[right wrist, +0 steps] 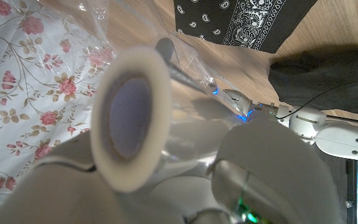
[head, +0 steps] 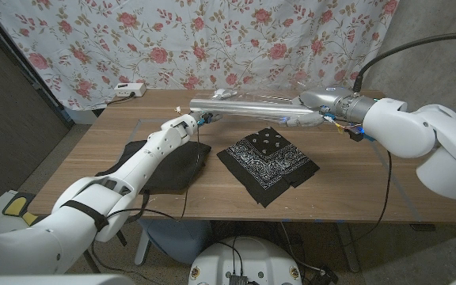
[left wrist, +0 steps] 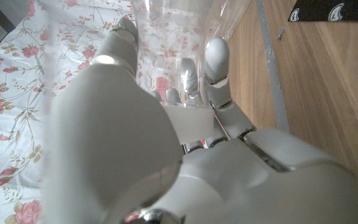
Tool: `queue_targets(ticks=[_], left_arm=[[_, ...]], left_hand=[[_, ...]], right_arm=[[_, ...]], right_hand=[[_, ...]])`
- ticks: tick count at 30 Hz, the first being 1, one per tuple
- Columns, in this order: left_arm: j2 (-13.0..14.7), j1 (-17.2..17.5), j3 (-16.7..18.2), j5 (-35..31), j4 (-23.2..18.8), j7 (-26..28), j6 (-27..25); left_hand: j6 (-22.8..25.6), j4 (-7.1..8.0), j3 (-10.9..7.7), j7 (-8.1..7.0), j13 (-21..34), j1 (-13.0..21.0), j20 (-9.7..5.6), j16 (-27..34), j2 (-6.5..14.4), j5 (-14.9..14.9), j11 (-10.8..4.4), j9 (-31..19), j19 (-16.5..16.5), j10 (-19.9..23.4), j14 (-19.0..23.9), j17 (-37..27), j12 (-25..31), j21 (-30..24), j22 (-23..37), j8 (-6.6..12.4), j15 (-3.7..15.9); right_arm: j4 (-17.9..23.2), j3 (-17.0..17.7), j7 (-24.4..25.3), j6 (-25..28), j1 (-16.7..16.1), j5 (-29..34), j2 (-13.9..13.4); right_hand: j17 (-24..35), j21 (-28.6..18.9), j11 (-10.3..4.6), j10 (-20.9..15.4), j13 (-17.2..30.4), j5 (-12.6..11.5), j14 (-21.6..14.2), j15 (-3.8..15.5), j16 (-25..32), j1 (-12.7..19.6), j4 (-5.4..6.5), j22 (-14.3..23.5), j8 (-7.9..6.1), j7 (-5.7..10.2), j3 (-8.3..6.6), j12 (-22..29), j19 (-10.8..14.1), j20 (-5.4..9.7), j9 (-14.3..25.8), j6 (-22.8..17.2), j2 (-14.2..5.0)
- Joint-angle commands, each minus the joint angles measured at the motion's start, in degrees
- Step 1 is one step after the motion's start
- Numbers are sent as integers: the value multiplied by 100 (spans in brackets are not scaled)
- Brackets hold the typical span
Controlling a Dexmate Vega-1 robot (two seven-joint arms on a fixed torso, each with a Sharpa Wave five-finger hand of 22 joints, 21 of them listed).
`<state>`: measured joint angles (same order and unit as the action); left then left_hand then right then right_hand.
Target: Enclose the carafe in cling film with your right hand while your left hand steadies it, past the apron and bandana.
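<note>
At the table's far side my left hand (head: 194, 121) grips the clear carafe (head: 209, 115); the left wrist view shows its fingers (left wrist: 216, 62) lying against the glass carafe (left wrist: 166, 31). A sheet of cling film (head: 248, 107) stretches level from the carafe across to my right hand (head: 317, 104). That hand holds the cling film roll, whose cardboard core end (right wrist: 132, 124) faces the right wrist camera. The black paisley bandana (head: 268, 163) and the black apron (head: 172, 165) lie on the table nearer to me than both hands.
A white device (head: 127, 89) with a cable sits at the table's far left corner. A floral curtain (head: 236, 39) hangs close behind the table (head: 355, 182). A black cable (head: 386, 190) runs from my right arm over the near right side.
</note>
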<state>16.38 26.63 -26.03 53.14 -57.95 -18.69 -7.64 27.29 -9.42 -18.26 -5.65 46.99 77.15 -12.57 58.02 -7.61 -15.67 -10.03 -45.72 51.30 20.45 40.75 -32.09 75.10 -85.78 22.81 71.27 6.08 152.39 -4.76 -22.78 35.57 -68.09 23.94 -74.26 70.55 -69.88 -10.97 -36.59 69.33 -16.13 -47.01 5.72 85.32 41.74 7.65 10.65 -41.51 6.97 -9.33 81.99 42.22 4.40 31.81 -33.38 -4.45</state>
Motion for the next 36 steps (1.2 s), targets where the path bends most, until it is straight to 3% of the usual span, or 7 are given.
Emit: queue_targets(ticks=[1, 10, 25, 31, 36], left_arm=[[31, 16, 8, -3, -32, -13, -16], [78, 20, -12, -27, -48, -50, -38], [116, 15, -62, -56, -59, -113, -94], [129, 19, -65, -64, -65, -112, -96], [134, 15, -84, -71, -66, -146, -108]], left_hand=[[-25, -6, -43, -21, 13, 1604, -23, 2667, 1551, 13, -27, -34, 4, 19, 390, -45, 12, -20, -6, 751, 178], [-3, -2, -45, -36, 32, 1595, -22, 2672, 1553, 14, -44, 5, 4, 1, 383, -31, 24, -39, 7, 751, 184], [-17, -3, -53, -20, 40, 1590, -22, 2693, 1552, 14, -35, 28, -13, -2, 387, -30, 37, -38, -2, 760, 182], [-30, -6, -60, -38, 33, 1589, -22, 2703, 1555, 14, -44, -9, -13, -2, 362, -50, 36, -46, 2, 794, 192], [-30, -6, -63, -44, 34, 1590, -22, 2688, 1555, 14, -54, -6, -7, 11, 376, -17, 43, -54, 4, 801, 185]], right_arm=[[-3, 190, -130, 52, -64, -93, -85], [-8, 405, -262, 33, -110, -291, -243], [-31, 1413, -490, -156, -888, -566, -325], [-223, 1707, -489, -609, -1145, -720, -148], [-366, 1687, -545, -906, -1138, -835, -258]], right_hand=[[6, -18, -1, -69, 70, -14, 31, 652, 34, -402, -1, 18, -35, 127, -11, 145, 70, 319, 23, -194, -436], [6, -20, -12, -49, 15, -13, 30, 652, 53, -410, -1, 19, -62, 118, -13, 121, 69, 315, 18, -191, -437], [4, -28, -12, -157, 51, 2, 21, 654, 89, -477, 1, 1, -131, 43, 61, 209, 133, 286, -30, -291, -323], [2, -24, -11, -184, 45, 14, -2, 654, 111, -559, 18, -12, -161, 8, 149, 233, 179, 259, -61, -345, -212], [0, 10, -9, -222, -3, 4, -14, 654, 129, -628, 45, -22, -186, -2, 192, 222, 162, 248, -83, -381, -207]])
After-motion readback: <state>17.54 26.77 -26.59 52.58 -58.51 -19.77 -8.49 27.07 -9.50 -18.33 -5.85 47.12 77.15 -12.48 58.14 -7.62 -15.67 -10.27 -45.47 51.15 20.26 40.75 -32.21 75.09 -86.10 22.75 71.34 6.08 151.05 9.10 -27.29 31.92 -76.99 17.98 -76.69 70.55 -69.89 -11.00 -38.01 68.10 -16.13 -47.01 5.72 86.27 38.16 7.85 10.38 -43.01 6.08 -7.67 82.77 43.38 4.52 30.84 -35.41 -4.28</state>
